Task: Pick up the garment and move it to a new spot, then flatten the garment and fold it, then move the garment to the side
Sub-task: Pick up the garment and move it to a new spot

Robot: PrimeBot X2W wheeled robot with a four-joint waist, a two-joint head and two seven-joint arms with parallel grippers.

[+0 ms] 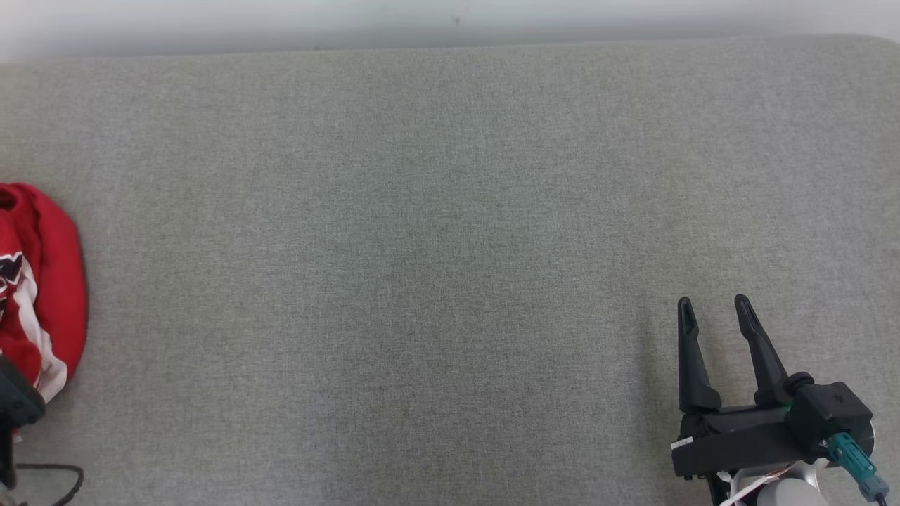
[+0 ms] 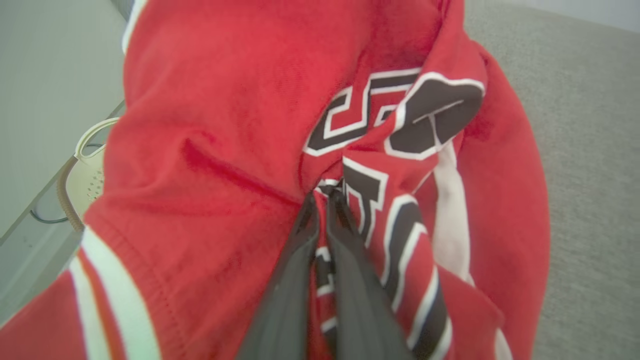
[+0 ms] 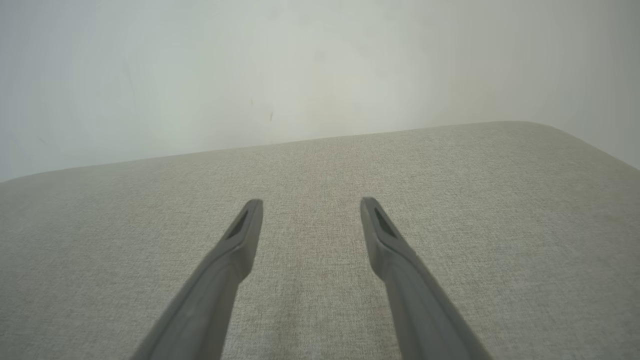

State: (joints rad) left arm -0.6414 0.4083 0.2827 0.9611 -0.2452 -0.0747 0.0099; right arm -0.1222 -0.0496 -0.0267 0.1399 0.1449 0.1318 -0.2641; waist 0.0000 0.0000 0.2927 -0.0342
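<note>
The garment point(image 1: 42, 288) is a bunched red jersey with white stripes and black lettering, lying at the far left edge of the grey padded table point(image 1: 450, 246). In the left wrist view the garment point(image 2: 225, 150) is seen close up, and my left gripper point(image 2: 324, 194) is shut on a fold of it beside the lettering. Part of the left arm's dark body point(image 1: 17, 404) shows at the lower left of the head view, just below the jersey. My right gripper point(image 1: 711, 303) rests open at the lower right over bare table, and its fingers point(image 3: 245, 225) stand wide apart with nothing between them.
A pale wall point(image 1: 450, 21) runs behind the table's far edge. A black cable point(image 1: 49, 471) lies at the lower left corner. Beyond the table's left side a cream-coloured object with a coiled cord point(image 2: 87, 170) sits on a lower surface.
</note>
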